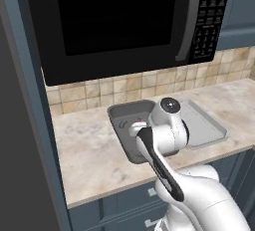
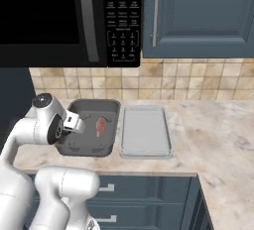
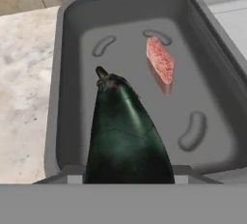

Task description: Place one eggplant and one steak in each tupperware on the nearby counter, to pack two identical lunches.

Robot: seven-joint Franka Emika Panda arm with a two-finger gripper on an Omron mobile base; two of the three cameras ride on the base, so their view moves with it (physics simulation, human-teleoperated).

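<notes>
1. Eggplant [image 3: 128,136], dark and glossy, sat gripped in the tool [image 3: 128,177], stem pointing away.
2. Beneath the tool lay the dark grey tub [image 3: 67,73], a steak [image 3: 160,63] on its floor ahead.
3. Beside that tub, farther from the tool, the pale tray [image 2: 145,132] rested on the counter [image 2: 213,135].

The dark grey tub [image 3: 67,35] has free floor on its left and near part, and only the steak [image 3: 160,63] lies toward its far right. The pale tray [image 2: 145,131] to the right is open from above. The microwave [image 1: 124,21] hangs over the far counter [image 1: 84,150] and limits the height there.
</notes>
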